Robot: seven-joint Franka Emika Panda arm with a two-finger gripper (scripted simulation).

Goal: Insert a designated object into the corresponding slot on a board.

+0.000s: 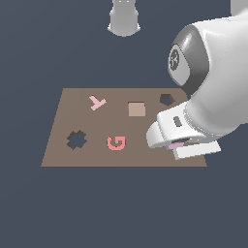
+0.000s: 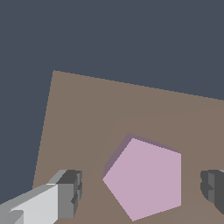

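While the arm's white hand hangs low over the board's [image 1: 58, 140] near corner at the exterior view's right, its fingers [image 2: 70, 192] stand wide apart, gripping nothing. Between them, seen from the wrist view, the lilac pentagon block [image 2: 146, 179] lies flat on the brown surface, with clear gaps to either pad. From the exterior view only a sliver of the block [image 1: 171, 146] shows under the hand. Along the near row, toward the exterior view's left, sit a pink letter G [image 1: 116, 143] and a dark cross-shaped cutout [image 1: 76, 140]. Farther back lie a tan square block [image 1: 137, 109] and a pink piece shaped like a Y [image 1: 97, 102]. The pentagon slot [image 1: 166, 100] is at the far right corner, in full view just left of the arm, well apart from the block. No other writing or label can be read.
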